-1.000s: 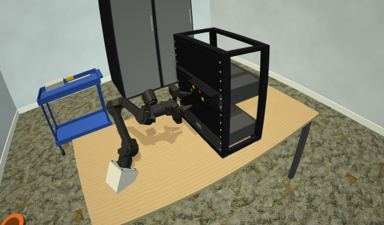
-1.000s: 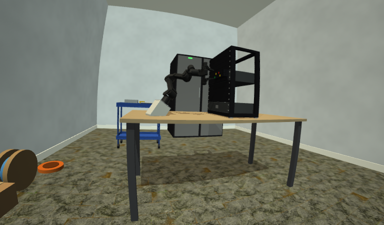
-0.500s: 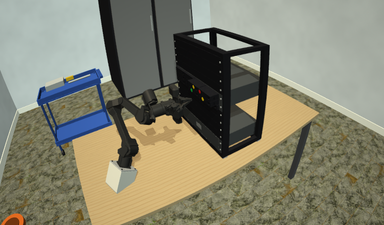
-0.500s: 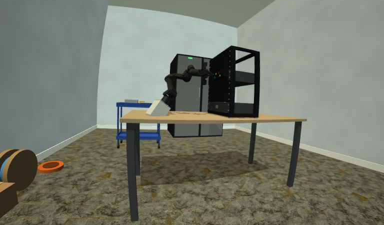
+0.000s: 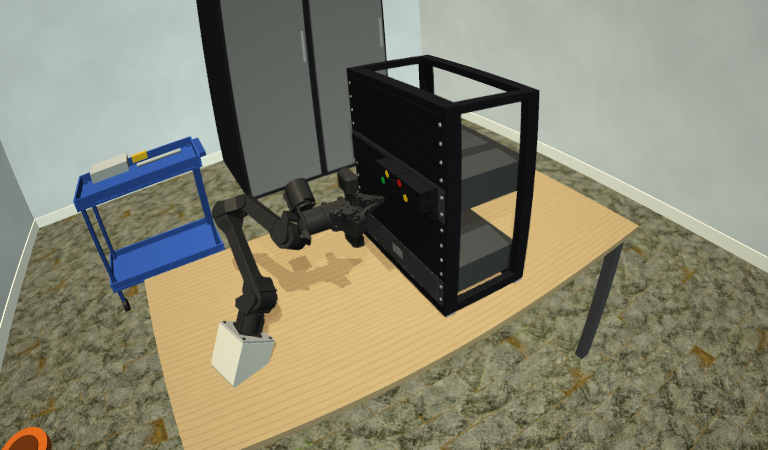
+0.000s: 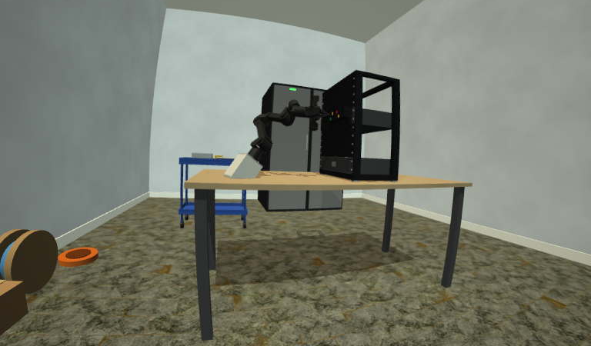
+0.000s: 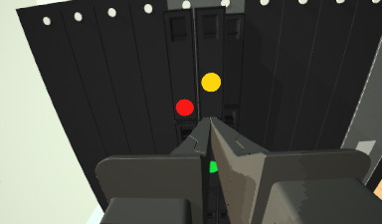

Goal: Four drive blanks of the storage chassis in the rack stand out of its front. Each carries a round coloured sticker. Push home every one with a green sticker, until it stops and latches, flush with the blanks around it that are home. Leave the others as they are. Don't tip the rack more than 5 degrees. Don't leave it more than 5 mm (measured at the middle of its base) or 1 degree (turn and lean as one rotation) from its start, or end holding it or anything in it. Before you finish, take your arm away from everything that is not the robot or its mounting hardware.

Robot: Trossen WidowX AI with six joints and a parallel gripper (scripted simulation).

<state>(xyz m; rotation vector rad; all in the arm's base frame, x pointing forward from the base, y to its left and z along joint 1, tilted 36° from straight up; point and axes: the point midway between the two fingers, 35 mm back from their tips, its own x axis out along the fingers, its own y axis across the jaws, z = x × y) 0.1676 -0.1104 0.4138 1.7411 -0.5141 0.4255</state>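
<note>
The black rack [image 5: 450,207] [image 6: 394,129] stands on the wooden table [image 5: 351,354] [image 6: 305,180]. Four blanks stand out of its front. In the top view their stickers are yellow [image 5: 386,173], green [image 5: 382,180], red [image 5: 398,182] and yellow [image 5: 405,197]. My gripper [image 5: 378,199] [image 6: 324,114] [image 7: 209,122] is shut and empty, its tips pointing at the rack front close to these blanks. In the wrist view I see a yellow sticker [image 7: 211,82] and the red sticker [image 7: 184,107] beyond the tips. The green sticker [image 7: 213,166] shows partly between the fingers. The other yellow one is hidden by a finger.
A tall grey cabinet [image 5: 283,83] [image 6: 287,151] stands behind the table. A blue cart [image 5: 141,179] [image 6: 208,161] is to the left. The arm's white base [image 5: 242,357] sits near the table's front left edge. An orange ring [image 6: 78,255] lies on the floor.
</note>
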